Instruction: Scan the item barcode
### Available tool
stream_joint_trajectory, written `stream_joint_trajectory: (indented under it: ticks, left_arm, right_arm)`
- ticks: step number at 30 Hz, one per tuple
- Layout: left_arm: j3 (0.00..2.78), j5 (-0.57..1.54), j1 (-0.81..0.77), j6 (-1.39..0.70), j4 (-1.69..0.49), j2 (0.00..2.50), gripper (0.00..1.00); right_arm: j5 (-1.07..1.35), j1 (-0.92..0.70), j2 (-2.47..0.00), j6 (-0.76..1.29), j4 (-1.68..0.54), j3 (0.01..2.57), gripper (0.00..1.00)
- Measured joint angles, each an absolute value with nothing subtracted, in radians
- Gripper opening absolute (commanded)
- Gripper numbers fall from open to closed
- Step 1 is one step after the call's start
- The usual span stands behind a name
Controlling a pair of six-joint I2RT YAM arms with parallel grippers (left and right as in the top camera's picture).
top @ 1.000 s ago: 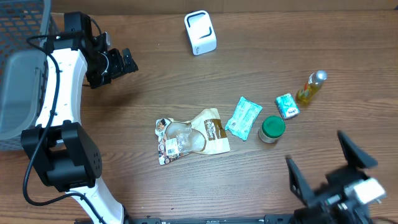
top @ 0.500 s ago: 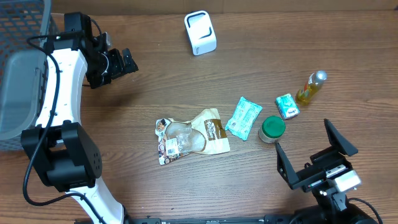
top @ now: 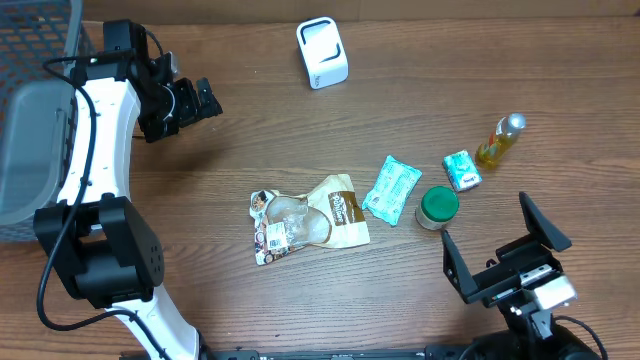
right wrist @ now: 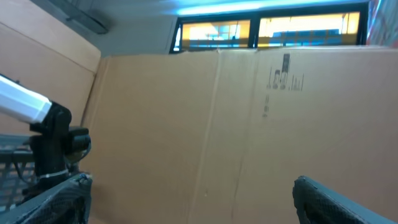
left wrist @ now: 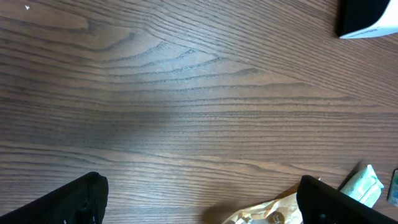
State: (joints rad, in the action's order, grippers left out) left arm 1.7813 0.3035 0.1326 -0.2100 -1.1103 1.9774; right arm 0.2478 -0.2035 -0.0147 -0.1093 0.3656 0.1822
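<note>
Several items lie mid-table: a tan snack pouch (top: 305, 217), a teal packet (top: 391, 189), a green-lidded jar (top: 437, 207), a small teal box (top: 462, 170) and a yellow bottle (top: 500, 139). The white barcode scanner (top: 322, 52) stands at the far edge. My left gripper (top: 205, 100) hovers open at the far left, away from every item. Its wrist view shows bare wood between the fingers (left wrist: 68, 199), with the pouch's (left wrist: 267, 214) edge and the scanner's (left wrist: 370, 15) corner. My right gripper (top: 497, 245) is open and empty near the front edge, just in front of the jar, and its wrist camera faces a cardboard wall (right wrist: 249, 124).
A grey wire basket (top: 30, 120) holding a grey bin sits at the far left beside the left arm. The teal packet (left wrist: 364, 185) shows at the left wrist view's right edge. The left arm (right wrist: 37, 124) appears in the right wrist view.
The right arm has moved in from the lower right corner towards the jar and is still moving. The left arm and all the items have stayed put.
</note>
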Motion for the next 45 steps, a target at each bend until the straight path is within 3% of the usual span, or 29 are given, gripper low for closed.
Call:
stream_joint_trajectory:
  ticks: [13,22,45]
  left_arm:
    - [1.781,0.303,0.133,-0.210,-1.111,1.977,1.00]
    - [1.781,0.303,0.133,-0.210,-1.110,1.977,1.00]
    - [1.781,0.303,0.133,-0.210,-1.111,1.977,1.00]
  right_arm:
    - [0.255,-0.204,-0.015,-0.110,0.381,0.026,1.00]
    - [0.249,-0.205,-0.012,-0.109,-0.071,0.018,1.00]
    - [0.115,-0.151,-0.012,-0.109,-0.079,0.018,1.00]
